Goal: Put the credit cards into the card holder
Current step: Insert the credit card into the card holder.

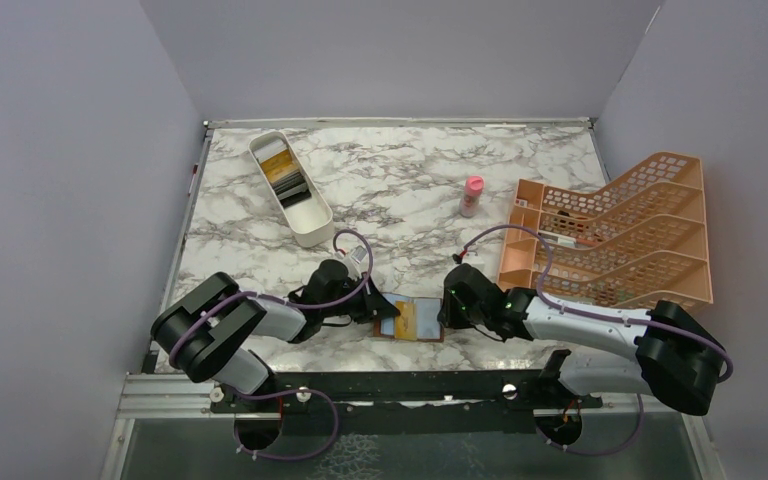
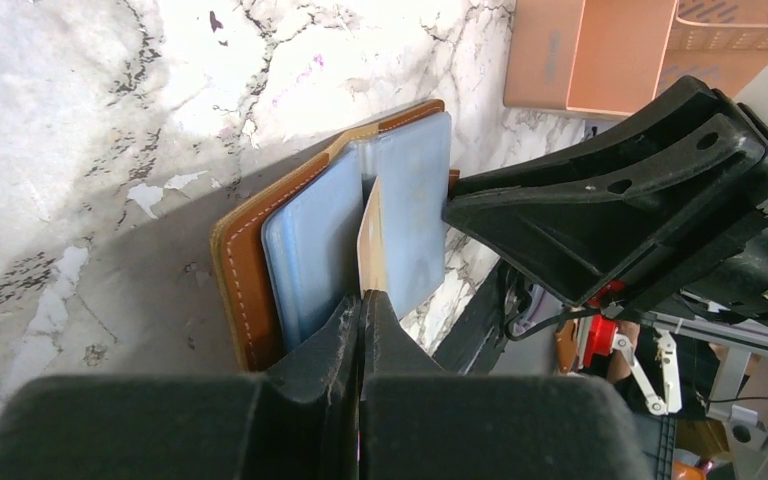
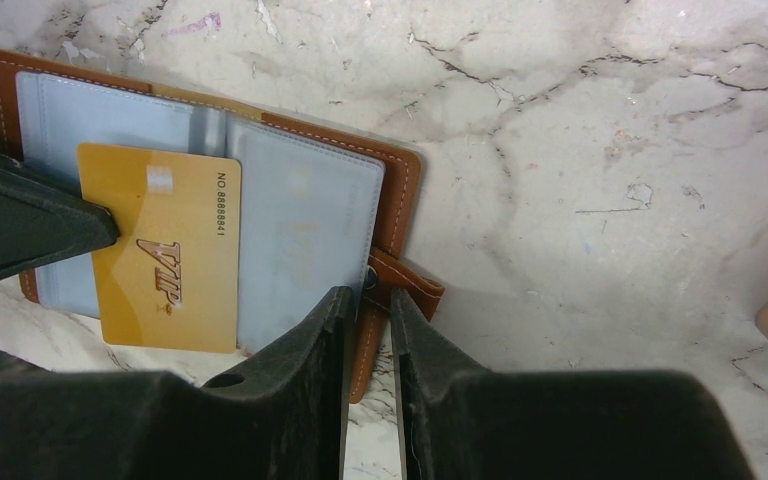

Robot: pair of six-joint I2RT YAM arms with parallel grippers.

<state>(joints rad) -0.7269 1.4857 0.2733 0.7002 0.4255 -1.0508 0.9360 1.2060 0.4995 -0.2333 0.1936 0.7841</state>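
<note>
The card holder [image 1: 422, 321] lies open on the marble near the table's front edge, brown outside and blue-grey inside [image 3: 305, 215]. My left gripper [image 1: 385, 310] is shut on a gold credit card [image 3: 165, 250] marked VIP, which lies across the holder's left and middle sleeves. In the left wrist view the gold card [image 2: 371, 235] shows edge-on over the card holder [image 2: 305, 235], pinched in my left gripper [image 2: 363, 300]. My right gripper [image 3: 368, 300] is closed on the holder's right brown edge by the strap. More credit cards [image 1: 285, 172] sit in the white tray.
A white oblong tray [image 1: 312, 228] stands at the back left. A small pink bottle [image 1: 471, 196] stands mid-table, and an orange lattice rack [image 1: 620, 240] fills the right side. My right arm's black body [image 2: 610, 200] sits close over the holder.
</note>
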